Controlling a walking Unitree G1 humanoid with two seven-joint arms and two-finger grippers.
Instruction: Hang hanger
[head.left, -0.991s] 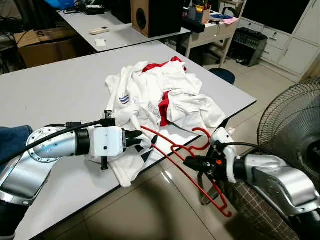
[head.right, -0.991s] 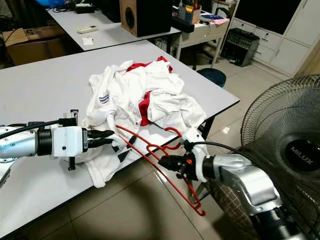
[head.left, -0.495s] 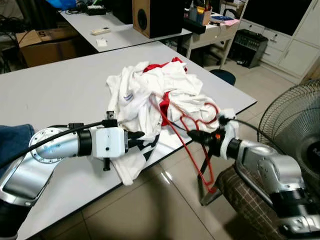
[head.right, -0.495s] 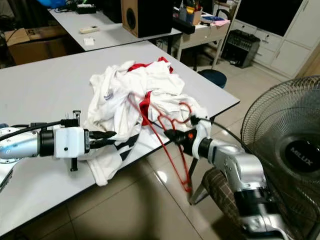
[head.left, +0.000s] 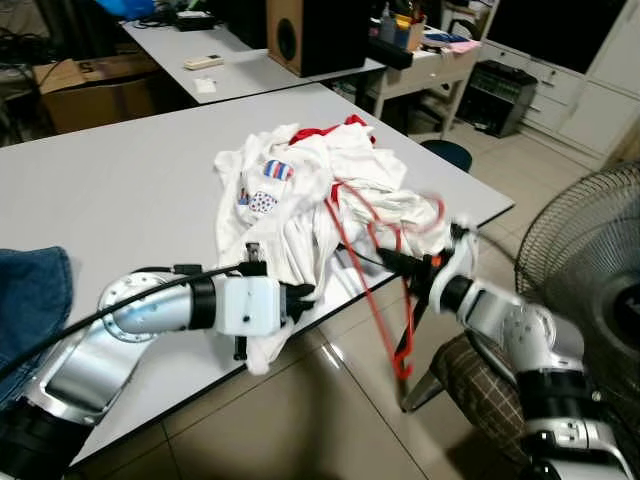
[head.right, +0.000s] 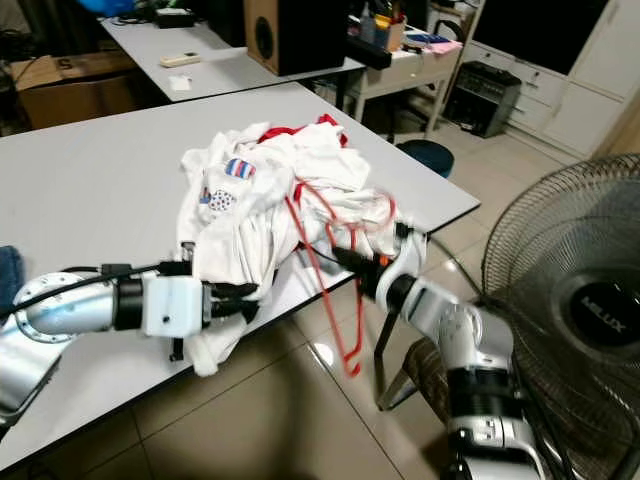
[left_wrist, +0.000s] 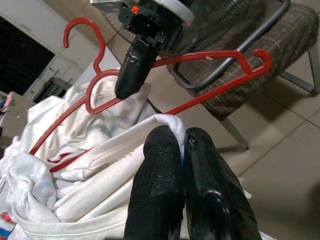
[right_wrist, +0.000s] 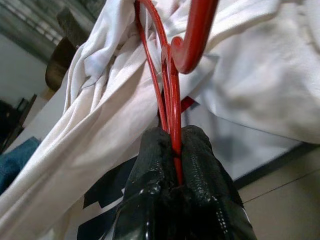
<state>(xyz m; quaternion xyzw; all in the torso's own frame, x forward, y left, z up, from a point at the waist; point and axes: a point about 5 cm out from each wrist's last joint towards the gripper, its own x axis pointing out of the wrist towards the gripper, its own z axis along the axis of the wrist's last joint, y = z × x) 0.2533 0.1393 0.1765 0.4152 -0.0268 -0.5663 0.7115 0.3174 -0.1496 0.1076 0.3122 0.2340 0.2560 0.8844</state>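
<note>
A red wire hanger (head.left: 372, 270) slants from the white and red shirt pile (head.left: 300, 185) on the grey table (head.left: 110, 180) down past the table's front edge. My right gripper (head.left: 387, 259) is shut on the hanger's wires (right_wrist: 169, 95) just below the hook, right against the shirts. My left gripper (head.left: 305, 293) is shut on a white shirt's hem (left_wrist: 169, 121) at the table's edge. In the left wrist view the right gripper's black finger (left_wrist: 132, 75) sits just beyond the pinched cloth, with the hanger (left_wrist: 210, 57) behind it.
A large standing fan (head.left: 590, 260) is at the right. A plaid-cushioned chair (head.left: 480, 385) stands below my right arm. Blue jeans (head.left: 30, 290) lie on the table's left. A second table with a speaker (head.left: 310, 30) stands behind, and tiled floor runs in front.
My right gripper carried the hanger forward, into the shirts. My left gripper moved right along the table's edge with the hem. The shirt shifted and a printed patch turned up.
</note>
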